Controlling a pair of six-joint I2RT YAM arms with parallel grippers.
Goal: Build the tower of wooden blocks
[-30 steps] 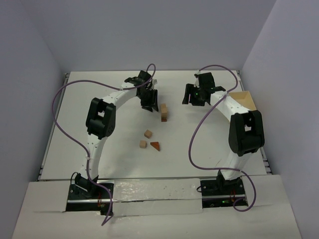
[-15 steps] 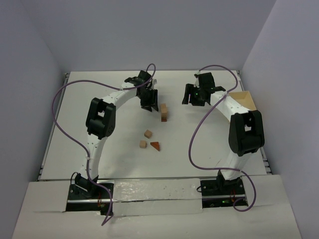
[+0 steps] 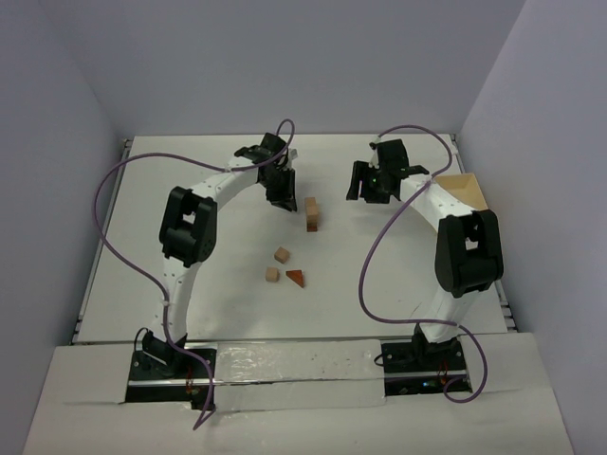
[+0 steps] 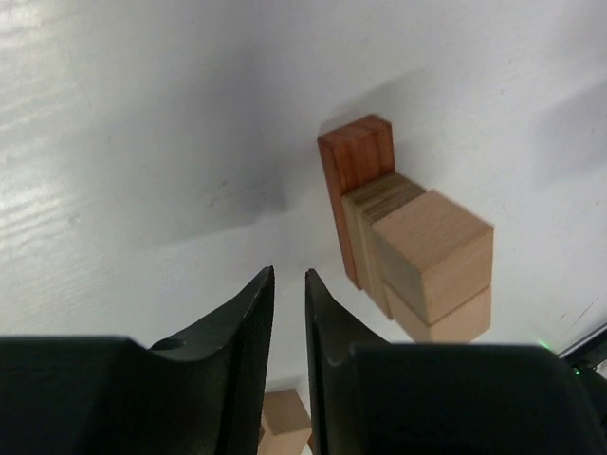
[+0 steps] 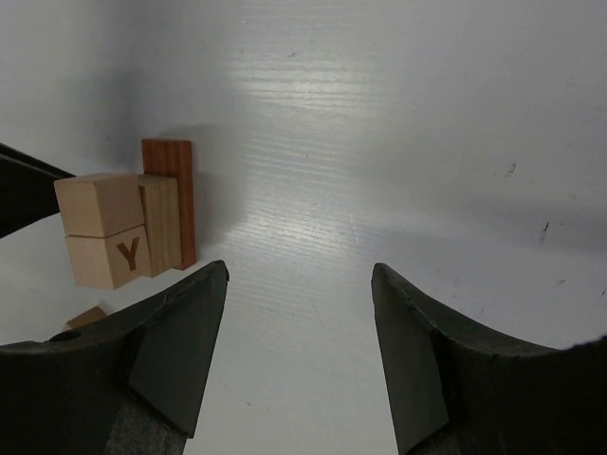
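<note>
tower (image 3: pixel 311 215) beside outstretched left arm (image 3: pixel 220 179)

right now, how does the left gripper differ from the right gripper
The left gripper has its jaws only a narrow slit apart, while the right gripper has its jaws spread wide. In the top view, the left gripper sits close to the left of the tower, and the right gripper sits on the tower's other side, farther off. Both are empty and touch no block.
</note>
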